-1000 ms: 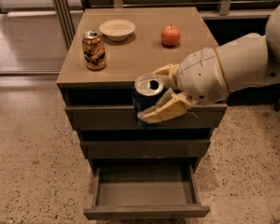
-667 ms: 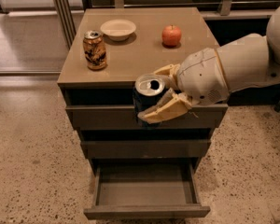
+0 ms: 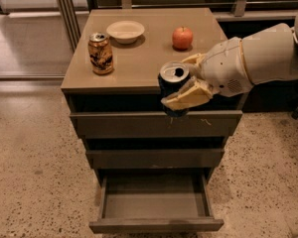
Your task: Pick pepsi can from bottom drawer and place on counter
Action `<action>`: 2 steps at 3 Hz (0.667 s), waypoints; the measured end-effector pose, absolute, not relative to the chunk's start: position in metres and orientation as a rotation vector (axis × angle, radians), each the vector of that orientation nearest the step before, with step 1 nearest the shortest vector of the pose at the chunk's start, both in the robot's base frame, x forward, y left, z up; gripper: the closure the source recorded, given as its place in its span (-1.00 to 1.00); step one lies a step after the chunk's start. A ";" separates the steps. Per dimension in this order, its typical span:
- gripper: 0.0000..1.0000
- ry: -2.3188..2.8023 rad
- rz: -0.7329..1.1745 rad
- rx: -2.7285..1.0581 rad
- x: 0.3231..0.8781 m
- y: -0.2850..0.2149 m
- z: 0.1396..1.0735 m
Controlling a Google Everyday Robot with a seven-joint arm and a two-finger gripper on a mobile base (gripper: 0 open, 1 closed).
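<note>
Gripper (image 3: 176,83), reaching in from 3 o'clock, is clamped on the pepsi can (image 3: 172,75). The can is upright in the air, level with the front edge of the counter (image 3: 139,58), at about 5 o'clock from the counter's centre. On the counter are a gold-patterned can (image 3: 100,53) at 9 o'clock, a bowl (image 3: 125,31) at 11 o'clock and an apple (image 3: 182,37) at 1 o'clock. Bare tan surface spans the middle and front. The bottom drawer (image 3: 156,225) stands open at 6 o'clock, showing its plain grey inside. The two drawers above (image 3: 154,125) sit pushed in.

Counter (image 3: 139,66) with gold can (image 3: 100,53), bowl (image 3: 125,31), apple (image 3: 182,37); end effector (image 3: 176,83) with pepsi can (image 3: 173,73) at front edge.
</note>
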State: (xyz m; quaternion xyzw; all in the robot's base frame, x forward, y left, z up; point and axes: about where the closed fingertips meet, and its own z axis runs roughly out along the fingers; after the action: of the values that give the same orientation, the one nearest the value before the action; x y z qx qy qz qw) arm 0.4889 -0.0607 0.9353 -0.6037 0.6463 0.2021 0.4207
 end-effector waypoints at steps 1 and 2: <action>1.00 1.691 0.401 -1.416 0.528 -0.099 0.942; 1.00 1.722 0.327 -1.333 0.566 -0.134 0.948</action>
State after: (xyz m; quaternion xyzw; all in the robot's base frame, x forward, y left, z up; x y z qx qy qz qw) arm 0.5657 -0.1340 0.9477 -0.5398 0.6972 0.1325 0.4528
